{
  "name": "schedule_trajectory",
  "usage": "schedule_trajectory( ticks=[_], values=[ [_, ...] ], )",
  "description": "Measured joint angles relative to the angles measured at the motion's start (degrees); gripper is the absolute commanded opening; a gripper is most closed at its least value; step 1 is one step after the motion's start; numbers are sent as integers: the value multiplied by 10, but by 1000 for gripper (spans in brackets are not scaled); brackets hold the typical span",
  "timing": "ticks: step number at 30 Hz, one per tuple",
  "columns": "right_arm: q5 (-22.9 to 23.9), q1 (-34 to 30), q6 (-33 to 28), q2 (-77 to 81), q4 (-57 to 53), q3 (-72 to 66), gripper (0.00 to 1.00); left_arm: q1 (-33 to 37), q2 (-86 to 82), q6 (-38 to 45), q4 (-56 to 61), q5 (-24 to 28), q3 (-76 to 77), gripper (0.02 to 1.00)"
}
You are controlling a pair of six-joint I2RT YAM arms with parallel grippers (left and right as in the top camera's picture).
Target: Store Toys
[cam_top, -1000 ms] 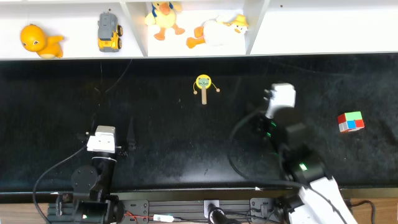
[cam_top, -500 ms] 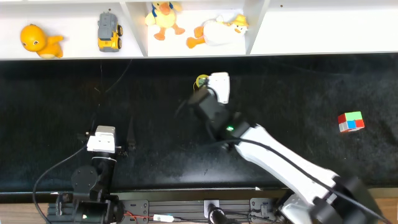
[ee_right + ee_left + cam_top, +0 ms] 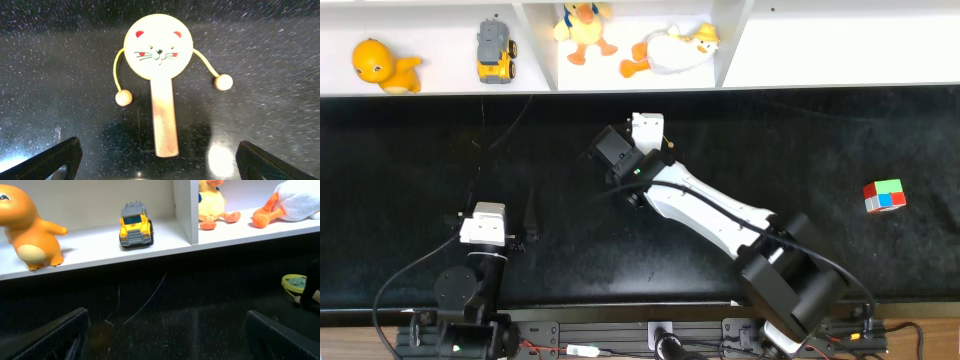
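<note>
Open mat [image 3: 260, 60] rings the rattle [image 3: 158, 47] — shelf [image 3: 820, 55] beyond.

A white shelf unit [image 3: 820, 55], split by upright dividers [image 3: 182, 207], has a black speckled tabletop [image 3: 420, 170] spreading just in front of it, catching bright glints.

The white right arm [image 3: 710, 212] has black joints, and the hand [image 3: 165, 336] on the black left arm [image 3: 470, 287] has dark fingers [image 3: 56, 337].

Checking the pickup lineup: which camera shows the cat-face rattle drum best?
Right wrist view: the rattle drum lies whole, face-up, handle and both beads clear. Left wrist view catches its rim far off. Top view: the right arm covers it.
</note>
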Motion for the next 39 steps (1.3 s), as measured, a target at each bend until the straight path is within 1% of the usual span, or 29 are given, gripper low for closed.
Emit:
schedule_trajectory(
  ticks=[2,4,5,7,12,14,15,16,21,22,27,28,30,31,32,33,35,36,38,39],
  values=[
    [-5,-1,2,8,-3,4,1000,0,0,0,0,0,0,998],
    [-8,-2,3,12,-9,4,952,0,0,0,0,0,0,998],
    [-9,-4,3,13,-12,4,915,0,0,0,0,0,0,998],
    [-12,-7,2,14,-16,4,803,0,0,0,0,0,0,998],
    [-15,-20,8,14,-17,4,809,0,0,0,0,0,0,998],
    [-15,-24,7,14,-17,4,706,0,0,0,0,0,0,998],
    [-16,-26,6,14,-17,4,687,0,0,0,0,0,0,998],
    [-17,-28,8,14,-17,4,671,0,0,0,0,0,0,998],
    [-22,-29,9,20,-16,4,656,0,0,0,0,0,0,998],
    [-24,-29,9,23,-15,4,623,0,0,0,0,0,0,998],
    [-30,-30,11,37,-7,10,568,0,0,0,0,0,0,998],
    [-31,-30,11,38,-7,12,511,0,0,0,0,0,0,998],
    [-33,-31,10,40,-7,14,446,0,0,0,0,0,0,998],
    [-34,-31,10,40,-7,14,340,0,0,0,0,0,0,996],
    [-34,-31,13,41,-6,15,292,0,0,0,0,0,0,998],
    [-34,-31,11,41,-4,15,268,0,0,0,0,0,0,996],
    [-33,-31,12,42,-3,16,261,0,0,0,0,0,0,998],
    [-32,-31,12,43,-2,16,237,0,0,0,0,0,0,998],
    [-32,-31,12,43,0,16,134,0,0,0,0,0,0,998],
    [-33,-31,11,43,2,16,115,0,0,0,0,0,0,998]
  ],
)
